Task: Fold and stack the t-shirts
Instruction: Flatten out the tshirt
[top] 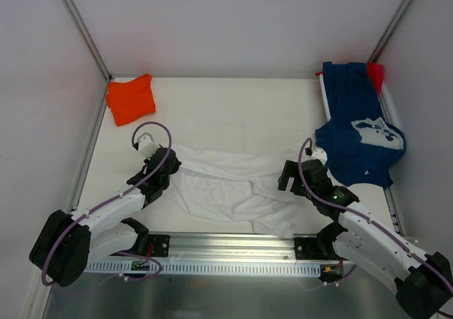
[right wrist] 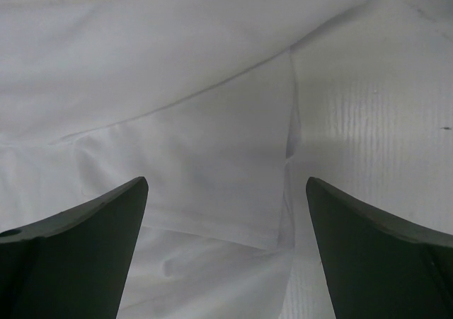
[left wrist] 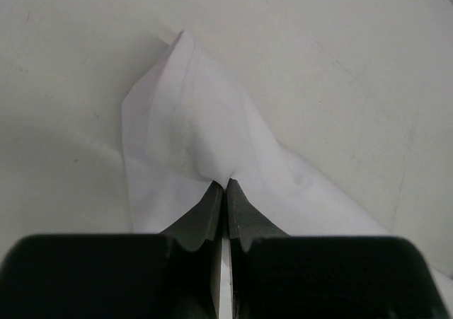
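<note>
While left hand (left wrist: 225,186) stays out of it, no: while left hand pinches white shirt (top: 226,188) at its left end, right hand (right wrist: 226,206) hangs spread wide over the right end, probably a sleeve; shirt lies crosswise.

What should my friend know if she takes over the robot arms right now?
Left gripper: shut, pinching an edge of the plain white cloth t-shirt.
Right gripper: open, over that shirt's other side, gripping nothing.
The white shirt lies spread and rumpled between the arms, not folded.
Bright orange cloth t-shirt: looks folded, far left corner.
Navy blue t-shirt with white print and small red cloth piece: heaped at the far right edge.
Left to do: fold the white, navy and red ones, then stack all. Nothing is stacked yet.
</note>
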`<move>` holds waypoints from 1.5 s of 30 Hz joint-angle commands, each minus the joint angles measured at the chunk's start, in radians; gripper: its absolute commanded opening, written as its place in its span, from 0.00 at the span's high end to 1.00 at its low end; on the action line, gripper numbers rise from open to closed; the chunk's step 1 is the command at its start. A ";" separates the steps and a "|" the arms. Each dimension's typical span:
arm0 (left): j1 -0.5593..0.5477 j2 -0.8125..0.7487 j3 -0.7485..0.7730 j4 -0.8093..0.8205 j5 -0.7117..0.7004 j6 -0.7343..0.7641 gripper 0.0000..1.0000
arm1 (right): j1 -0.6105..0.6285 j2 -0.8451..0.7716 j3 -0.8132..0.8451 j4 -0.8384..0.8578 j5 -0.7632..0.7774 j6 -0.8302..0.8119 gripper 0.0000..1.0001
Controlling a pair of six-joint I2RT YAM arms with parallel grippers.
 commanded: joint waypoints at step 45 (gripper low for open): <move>-0.009 -0.006 -0.033 0.000 -0.030 0.015 1.00 | 0.142 0.018 0.014 -0.113 0.166 0.289 0.18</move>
